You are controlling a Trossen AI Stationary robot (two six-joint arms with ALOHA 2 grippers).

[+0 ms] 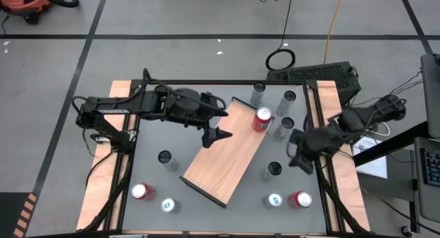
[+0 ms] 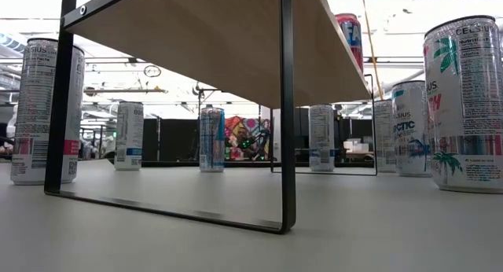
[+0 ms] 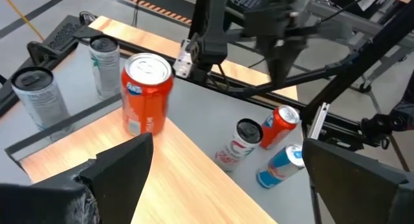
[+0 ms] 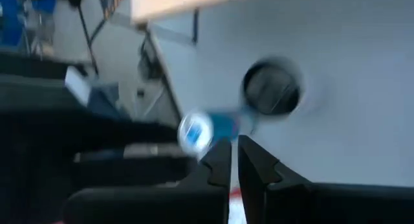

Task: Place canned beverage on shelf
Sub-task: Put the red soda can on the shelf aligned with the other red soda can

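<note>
Standing upright at the far corner of the shelf (image 1: 223, 150), one red can (image 1: 262, 119), left gripper (image 1: 214, 136) spread wide above the board, empty, right gripper (image 1: 300, 159) pinched together, empty, near the table's right edge.

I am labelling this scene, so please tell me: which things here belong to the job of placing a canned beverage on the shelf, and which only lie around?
Belonging to the job:
- shelf
- red can standing on the shelf
- left gripper, open above the shelf
- right gripper, shut, empty, over the table

Lying about:
- orange vacuum on the floor
- black cable loop
- keyboard
</note>
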